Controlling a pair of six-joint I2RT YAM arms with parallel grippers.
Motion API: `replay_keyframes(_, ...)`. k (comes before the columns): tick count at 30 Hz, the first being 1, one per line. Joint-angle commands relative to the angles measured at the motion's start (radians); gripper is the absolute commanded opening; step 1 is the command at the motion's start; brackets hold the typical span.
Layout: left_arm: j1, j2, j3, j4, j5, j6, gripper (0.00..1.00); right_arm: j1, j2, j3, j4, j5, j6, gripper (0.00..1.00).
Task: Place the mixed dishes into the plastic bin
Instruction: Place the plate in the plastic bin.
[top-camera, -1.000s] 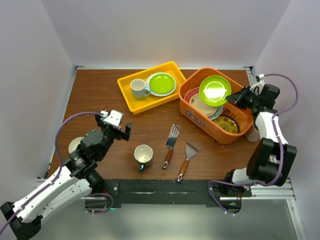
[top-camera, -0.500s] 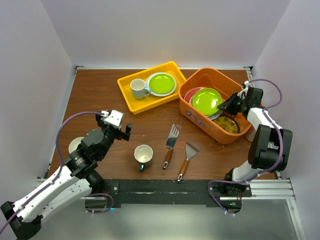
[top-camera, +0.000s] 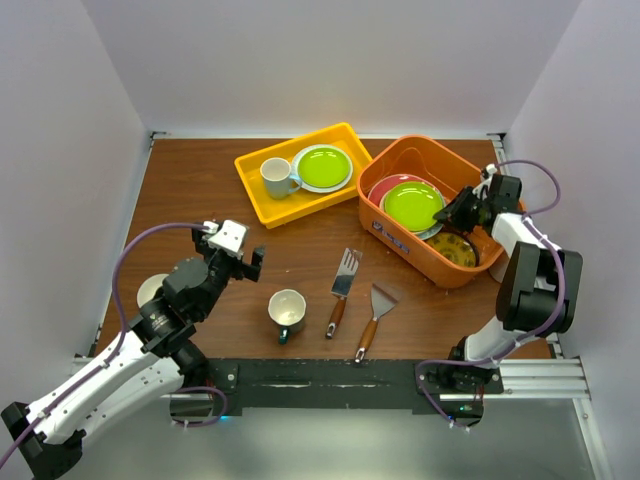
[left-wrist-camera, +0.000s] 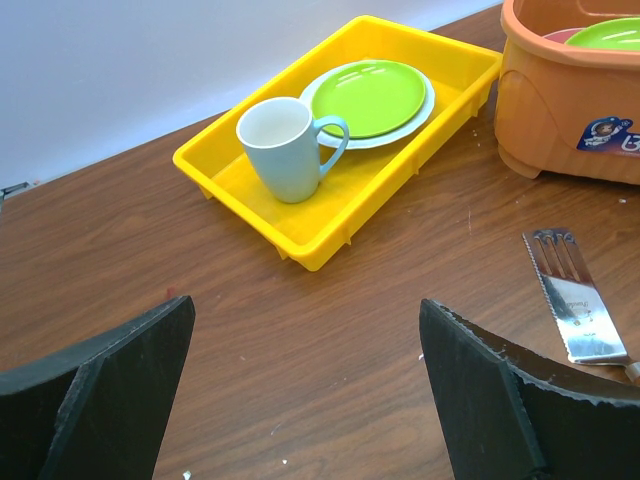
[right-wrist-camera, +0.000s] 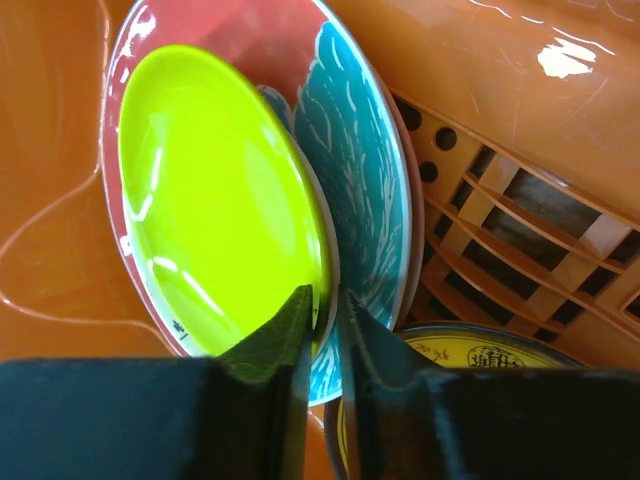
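The glossy, round lime green plate (right-wrist-camera: 215, 190) is leaning inside the plastic bin (top-camera: 470, 265), a deep orange tub with a slotted bottom. It is resting against a red-rimmed plate (top-camera: 385, 186) and a teal-patterned plate (right-wrist-camera: 355, 190). The right gripper (right-wrist-camera: 322, 305) is reaching into the bin, its fingers (right-wrist-camera: 290, 330) opening to release the lime plate's near rim. A yellow patterned plate (right-wrist-camera: 470, 355) is lying flat on the bin's floor, half cut off under the fingers.

Left of the bin, the dark-teal mug (top-camera: 287, 310) is standing on the wooden table (top-camera: 190, 190). Farther left, the small white bowl (top-camera: 150, 290) is partly hidden by the left arm. The left gripper (left-wrist-camera: 305, 305) is hovering left of the bin with its fingers spread wide, grasping nothing.
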Motion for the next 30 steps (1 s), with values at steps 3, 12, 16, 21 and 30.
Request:
replay_keyframes(3, 0.008, 0.002, 0.000, 0.042, 0.009, 0.004, 1.00, 0.002, -0.046, 0.037, 0.007, 0.029, -0.044, 0.41)
replay_keyframes(12, 0.008, 0.002, 0.000, 0.042, 0.012, 0.004, 1.00, -0.001, -0.183, 0.035, -0.003, 0.017, -0.139, 0.70)
replay_keyframes(16, 0.008, 0.003, 0.000, 0.044, 0.014, 0.004, 1.00, -0.004, -0.244, 0.032, -0.007, -0.018, -0.202, 0.77)
replay_keyframes(21, 0.008, 0.005, 0.000, 0.044, 0.017, 0.004, 1.00, -0.011, -0.324, 0.020, -0.006, -0.095, -0.265, 0.83)
replay_keyframes(30, 0.008, 0.006, 0.000, 0.042, 0.017, 0.004, 1.00, -0.022, -0.427, 0.006, -0.029, -0.316, -0.433, 0.84)
